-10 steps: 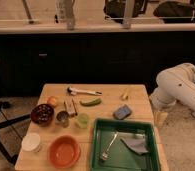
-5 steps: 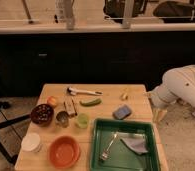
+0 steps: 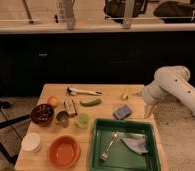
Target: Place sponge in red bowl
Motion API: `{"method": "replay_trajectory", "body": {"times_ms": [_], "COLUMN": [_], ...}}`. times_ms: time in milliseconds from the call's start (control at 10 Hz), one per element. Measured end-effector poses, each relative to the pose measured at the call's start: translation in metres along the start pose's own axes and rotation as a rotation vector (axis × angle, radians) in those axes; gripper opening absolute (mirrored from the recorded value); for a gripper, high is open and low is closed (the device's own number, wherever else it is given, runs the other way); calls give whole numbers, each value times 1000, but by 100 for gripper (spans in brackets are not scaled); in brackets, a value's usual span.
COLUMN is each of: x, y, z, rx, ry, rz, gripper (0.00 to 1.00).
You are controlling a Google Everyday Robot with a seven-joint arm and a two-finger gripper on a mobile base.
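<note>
Far left of the table [image 3: 107, 99]: white cup [image 3: 31, 142], dark bowl [image 3: 42, 114], and the red bowl [image 3: 65, 151] at the front edge, nothing visible inside it. It reads orange-red, so I take it as the target rather than the dark one. The small items mid-table are hard to identify. The sponge [image 3: 122, 112] lies flat, blue-grey, just behind the green tray [image 3: 97, 145] and well apart from the bowl. The gripper [image 3: 148, 108] hangs off the table's right edge, near the sponge but not over it, holding nothing as far as I can see. It is open.

To do it well: come in over the sponge from above, grip across its short side, lift clear of the tray rim and green cup [image 3: 82, 120], then carry it left. The arm is cut off at the right.
</note>
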Motion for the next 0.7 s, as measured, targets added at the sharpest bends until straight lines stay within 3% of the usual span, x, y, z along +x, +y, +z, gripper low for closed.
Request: {"method": "replay_trajectory", "body": {"times_ms": [200,700], "x": [-6,-7], "y": [-5,-5], "z": [13,14], "rx": [5,4], "ry": [20,20], "rz": [-31,-29], "gripper": [80,80]}}
